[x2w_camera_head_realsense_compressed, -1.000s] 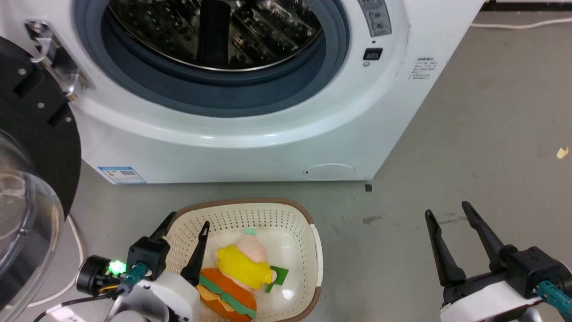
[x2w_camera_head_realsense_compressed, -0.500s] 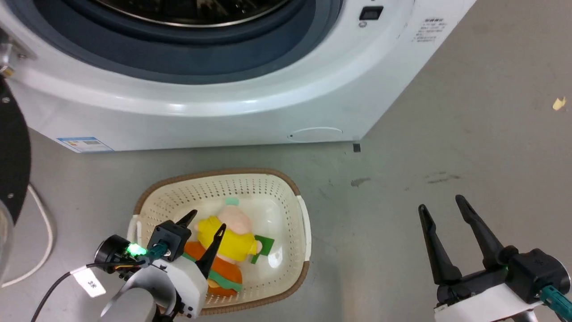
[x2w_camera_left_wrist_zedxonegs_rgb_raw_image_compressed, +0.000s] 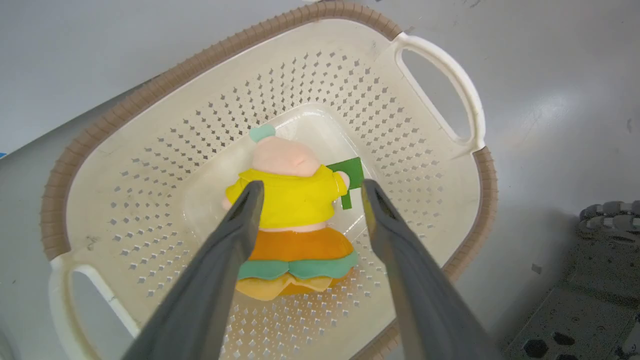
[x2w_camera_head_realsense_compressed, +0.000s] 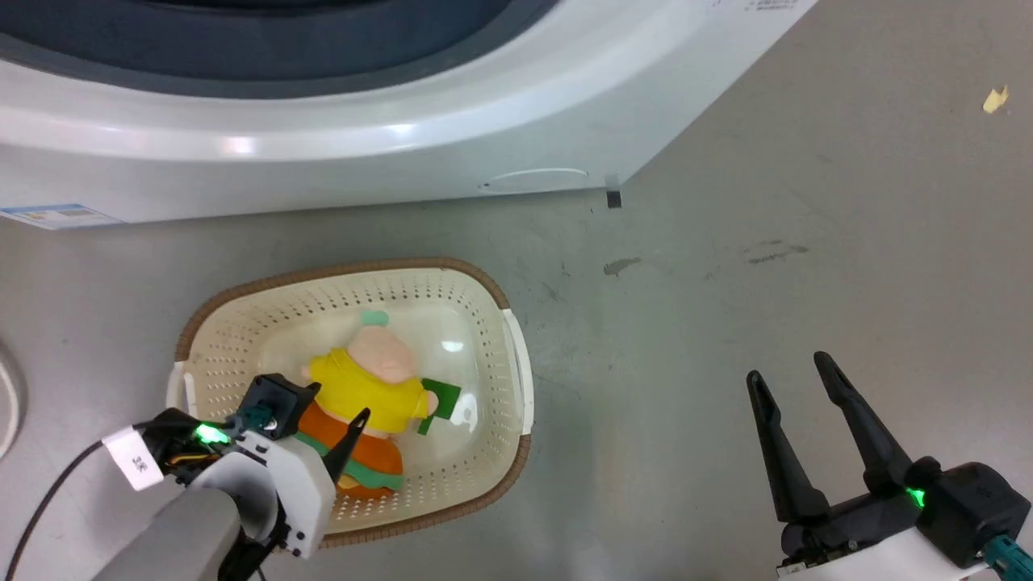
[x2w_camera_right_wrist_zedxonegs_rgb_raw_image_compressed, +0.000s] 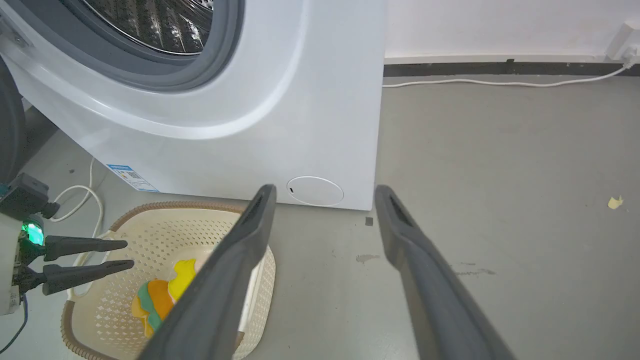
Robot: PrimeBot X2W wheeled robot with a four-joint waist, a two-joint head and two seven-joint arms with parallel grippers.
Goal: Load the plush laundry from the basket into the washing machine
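Your left wrist view looks straight down into the basket (x2w_camera_left_wrist_zedxonegs_rgb_raw_image_compressed: 200, 60). The plush doll (x2w_camera_left_wrist_zedxonegs_rgb_raw_image_compressed: 292, 202) lies on its bottom, peach head toward the far wall, yellow shirt in the middle, orange trousers with green trim nearest you, and a green square piece (x2w_camera_left_wrist_zedxonegs_rgb_raw_image_compressed: 352, 172) at its arm. The left gripper (x2w_camera_left_wrist_zedxonegs_rgb_raw_image_compressed: 311, 186) hangs over it with its 2 fingers spread, 1 tip over each side of the shirt; from there you cannot tell whether they touch the cloth. The right wrist view adds a side-on look: those 2 fingers sit apart, above the basket's rim, with the doll lower down inside. That view also gives you the washing machine (x2w_camera_right_wrist_zedxonegs_rgb_raw_image_compressed: 320, 100) with its grey gasket (x2w_camera_right_wrist_zedxonegs_rgb_raw_image_compressed: 222, 60) and steel drum (x2w_camera_right_wrist_zedxonegs_rgb_raw_image_compressed: 165, 25), where the head view catches the lower front and a strip of gasket. The basket stands on the grey floor (x2w_camera_head_realsense_compressed: 726, 282) just in front of the machine, not touching it. The right gripper (x2w_camera_head_realsense_compressed: 788, 367) hovers well to the right over bare floor, its 2 fingers spread and holding nothing. A white cable (x2w_camera_right_wrist_zedxonegs_rgb_raw_image_compressed: 500, 82) runs along the far wall, and a yellow scrap (x2w_camera_head_realsense_compressed: 994, 98) lies well apart from everything.
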